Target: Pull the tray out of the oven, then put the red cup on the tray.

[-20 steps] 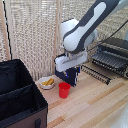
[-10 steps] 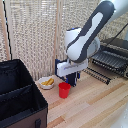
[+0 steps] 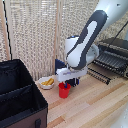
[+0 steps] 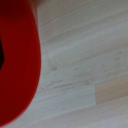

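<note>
A: Largest first; what carries the scene?

B: Light wooden table (image 3: 95, 107); plank grain runs across it; a black fabric bin (image 3: 20, 97) stands on it at the exterior view's left, top open.

A: Oven?

B: Oven (image 3: 116, 50) at the exterior view's right, dark and boxy; the tray (image 3: 106, 62) juts forward from its front, slats visible, low over the table.

A: Arm?

B: White arm (image 3: 85, 42) bends down from the upper right of the exterior view; its end effector (image 3: 66, 83) sits directly over the red cup (image 3: 64, 90).

A: End effector state?

B: Open; fingers show below the white housing in the exterior view; the wrist view is blurred and shows only a red curved surface filling one side, wood beyond it.

A: Where is the red cup?

B: Upright on the table; between the bin and the tray, well apart from the tray; just beside a white bowl (image 3: 47, 82) holding yellow food.
</note>
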Robot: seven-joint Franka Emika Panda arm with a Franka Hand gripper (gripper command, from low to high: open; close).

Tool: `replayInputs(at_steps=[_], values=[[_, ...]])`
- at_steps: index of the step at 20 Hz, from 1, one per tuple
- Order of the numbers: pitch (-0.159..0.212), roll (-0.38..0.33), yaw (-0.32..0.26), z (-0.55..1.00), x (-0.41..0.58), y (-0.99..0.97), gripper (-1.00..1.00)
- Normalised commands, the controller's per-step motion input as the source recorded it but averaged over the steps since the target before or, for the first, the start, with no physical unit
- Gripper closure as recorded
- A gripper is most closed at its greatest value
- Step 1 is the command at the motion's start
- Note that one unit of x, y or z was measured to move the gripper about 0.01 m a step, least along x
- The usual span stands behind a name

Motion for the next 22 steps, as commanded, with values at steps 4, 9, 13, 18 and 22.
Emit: replayInputs(at_steps=[4, 9, 13, 18, 22], values=[[0.01, 0.005, 0.021, -0.11, -0.016, -0.04, 1.0], [0.008, 0.001, 0.008, -0.07, -0.063, 0.0, 1.0], [-0.042, 0.0, 0.008, -0.09, 0.0, 0.05, 1.0], [-0.148, -0.008, -0.118, 0.24, 0.023, 0.18, 1.0], [-0.153, -0.028, -0.265, 0.58, 0.05, 0.26, 1.0]])
